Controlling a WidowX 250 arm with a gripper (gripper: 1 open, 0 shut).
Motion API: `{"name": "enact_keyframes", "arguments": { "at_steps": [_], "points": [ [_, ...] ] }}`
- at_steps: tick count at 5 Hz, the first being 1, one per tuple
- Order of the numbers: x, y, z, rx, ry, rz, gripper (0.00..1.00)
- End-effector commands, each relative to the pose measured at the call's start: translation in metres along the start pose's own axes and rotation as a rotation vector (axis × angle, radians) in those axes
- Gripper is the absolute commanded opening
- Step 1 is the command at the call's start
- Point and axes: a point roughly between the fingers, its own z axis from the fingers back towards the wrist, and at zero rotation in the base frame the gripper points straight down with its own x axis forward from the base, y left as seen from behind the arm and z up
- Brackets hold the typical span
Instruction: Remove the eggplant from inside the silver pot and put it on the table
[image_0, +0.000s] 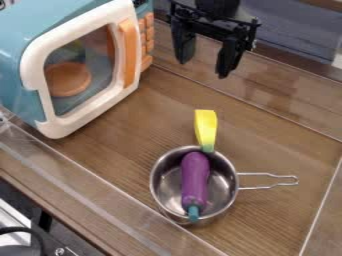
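Brown wood-grain desk (118, 133) fills the working area, bounded by a glossy edge strip on the near side. At its left end, to the left of the jaws and at about their level, stands a blue-and-white toy microwave (58, 125) with orange trim; a round orange-brown plate (68, 79) shows behind its window.

Next, moving right, I have the silver pot (170, 207) on the desk. It lies on the near side of the jaws, well apart from them. The eggplant (195, 180) is inside the pot. Its long axis runs roughly along the line from the jaws toward the near edge of the desk: purple end toward the jaws, teal stem cap at the near end, close to the pot wall. A yellow object (206, 127) lies between pot and jaws, just beside or touching the far rim; I cannot tell which.

Above the desk hang the jaws (209, 65), spread wide, with nothing between them. Axis relation: the eggplant lies toward me and slightly left of the jaws. I judge that the approach must pass over the yellow object before lowering, with one finger on each long side of the eggplant. Caution: the rim could obstruct a finger.

Rightmost, the wire handle (269, 181) projects from the pot.
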Motion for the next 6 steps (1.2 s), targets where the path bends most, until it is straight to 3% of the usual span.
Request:
{"name": "enact_keyframes", "arguments": {
  "at_steps": [1,3,4,5,6],
  "points": [
    [-0.002,-0.015,-0.006,-0.001,0.013,-0.013,1.0],
    [-0.046,-0.027,-0.012,-0.041,-0.011,0.025,1.0],
    [-0.053,-0.037,-0.015,-0.043,-0.004,-0.017,1.0],
    [-0.068,-0.053,-0.019,-0.051,-0.016,-0.05,1.0],
    [-0.077,-0.054,-0.022,-0.058,-0.036,-0.081,1.0]
  ]
}}
